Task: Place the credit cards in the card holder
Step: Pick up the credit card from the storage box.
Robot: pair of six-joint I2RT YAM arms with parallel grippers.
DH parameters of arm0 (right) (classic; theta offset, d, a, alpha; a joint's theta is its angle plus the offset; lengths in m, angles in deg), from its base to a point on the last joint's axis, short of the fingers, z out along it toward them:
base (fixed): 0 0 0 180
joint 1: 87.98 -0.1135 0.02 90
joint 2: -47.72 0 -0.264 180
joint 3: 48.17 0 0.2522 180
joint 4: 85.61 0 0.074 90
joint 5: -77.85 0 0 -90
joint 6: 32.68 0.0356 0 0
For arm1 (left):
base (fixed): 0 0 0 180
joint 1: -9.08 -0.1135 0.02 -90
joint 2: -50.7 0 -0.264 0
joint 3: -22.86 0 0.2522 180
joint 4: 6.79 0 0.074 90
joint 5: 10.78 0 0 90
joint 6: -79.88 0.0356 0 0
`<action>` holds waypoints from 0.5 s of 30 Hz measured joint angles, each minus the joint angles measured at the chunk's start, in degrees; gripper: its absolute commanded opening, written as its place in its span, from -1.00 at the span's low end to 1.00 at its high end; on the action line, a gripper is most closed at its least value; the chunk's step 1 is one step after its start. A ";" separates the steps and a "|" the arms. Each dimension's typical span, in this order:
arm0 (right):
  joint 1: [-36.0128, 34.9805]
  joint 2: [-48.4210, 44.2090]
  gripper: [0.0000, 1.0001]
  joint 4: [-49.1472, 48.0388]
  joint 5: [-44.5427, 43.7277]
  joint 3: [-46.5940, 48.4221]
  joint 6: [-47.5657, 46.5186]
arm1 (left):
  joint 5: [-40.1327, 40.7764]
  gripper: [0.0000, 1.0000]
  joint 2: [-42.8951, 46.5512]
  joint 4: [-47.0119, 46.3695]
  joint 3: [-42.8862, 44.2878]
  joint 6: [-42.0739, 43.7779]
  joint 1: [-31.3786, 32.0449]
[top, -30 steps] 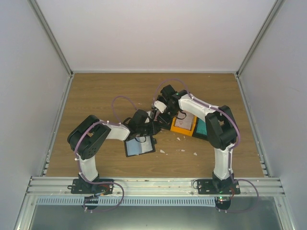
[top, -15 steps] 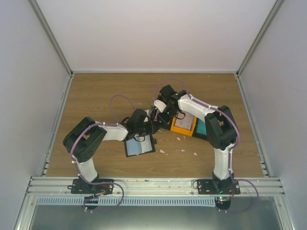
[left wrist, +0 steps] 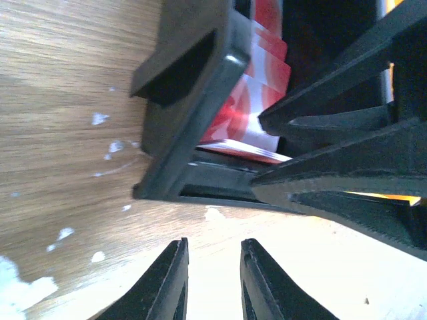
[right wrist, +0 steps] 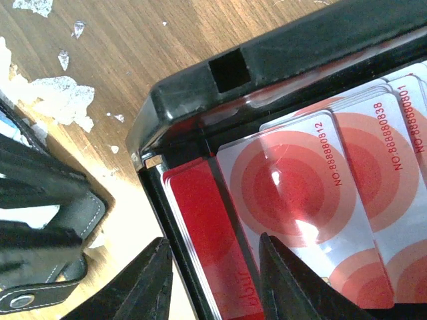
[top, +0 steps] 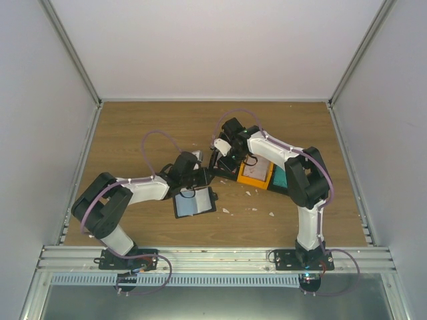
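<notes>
Red-and-white credit cards (right wrist: pixel 293 180) lie flat in a black bin (right wrist: pixel 267 47), with a stack of red cards (right wrist: pixel 193 200) on edge at its left wall. My right gripper (right wrist: pixel 213 241) is open, its fingers astride that stack, gripping nothing. The black leather card holder (right wrist: pixel 60 207) lies just left of the bin; in the top view it lies open (top: pixel 195 202) by my left gripper (top: pixel 202 175). My left gripper (left wrist: pixel 214 243) is open and empty just above the table, facing the bin (left wrist: pixel 193 87) and its cards (left wrist: pixel 260 73).
An orange bin (top: pixel 255 175) and a teal item (top: pixel 279 177) sit right of the black bin. White paper scraps (top: pixel 250 193) dot the wood, some near the bin's corner (right wrist: pixel 57 93). The right gripper's fingers (left wrist: pixel 347 133) cross the left wrist view. Walls enclose the table.
The left arm's elbow has swung out to the left and lower, and its gripper has drawn back slightly leftward. The right arm has stayed almost still over the black bin.
</notes>
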 measured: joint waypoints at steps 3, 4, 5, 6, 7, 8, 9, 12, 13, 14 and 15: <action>-0.17 0.02 -0.19 -0.22 -0.83 0.00 0.07 | 1.53 -0.50 1.53 0.83 -1.18 -0.07 -0.70; -0.26 0.02 -0.19 -0.26 -1.27 0.02 0.04 | 1.75 -0.50 1.88 1.09 -1.46 -0.09 -1.05; -0.39 0.13 -0.20 -0.26 -1.53 0.02 0.07 | 1.92 -0.50 2.10 1.27 -1.73 -0.11 -1.40; -0.52 0.28 -0.20 -0.28 -1.70 0.09 0.07 | 1.97 -0.50 2.23 1.33 -1.99 -0.11 -1.75; -0.66 0.59 -0.20 -0.31 -1.90 0.31 0.04 | 2.03 -0.50 2.25 1.42 -2.21 -0.11 -2.05; -0.83 0.98 -0.21 -0.39 -2.10 0.55 0.02 | 2.08 -0.50 2.27 1.51 -2.38 -0.11 -2.29; -0.92 1.27 -0.21 -0.42 -2.14 0.76 0.00 | 2.12 -0.50 2.34 1.64 -2.58 -0.09 -2.56; -1.01 1.53 -0.22 -0.26 -1.44 0.90 -0.57 | 2.10 -0.50 2.56 2.01 -2.93 -0.07 -3.06; -1.01 1.53 -0.22 -0.20 -1.09 0.90 -0.85 | 2.10 -0.50 2.60 2.08 -2.93 -0.04 -3.17; -1.01 1.53 -0.23 -0.20 -0.79 0.90 -1.07 | 2.10 -0.50 2.64 2.10 -2.95 0.00 -3.21; -1.01 1.53 -0.23 -0.13 -0.44 0.90 -1.27 | 2.08 -0.50 2.64 2.10 -2.95 0.00 -3.23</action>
